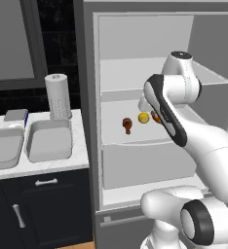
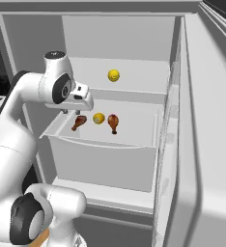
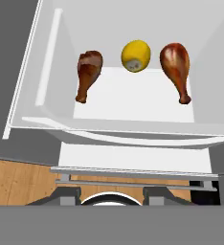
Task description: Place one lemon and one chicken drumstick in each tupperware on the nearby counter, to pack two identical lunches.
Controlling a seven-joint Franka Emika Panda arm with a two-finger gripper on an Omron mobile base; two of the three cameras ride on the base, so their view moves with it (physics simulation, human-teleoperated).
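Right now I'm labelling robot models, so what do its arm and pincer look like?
The arm is glossy white with rounded, bulbous links and dark charcoal bands and caps at the joints. The pincer has two small dark grey fingertips. No cables or markings are visible.

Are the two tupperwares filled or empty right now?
Empty. Both tupperwares on the counter show bare insides; drumsticks and a lemon lie in the open fridge.
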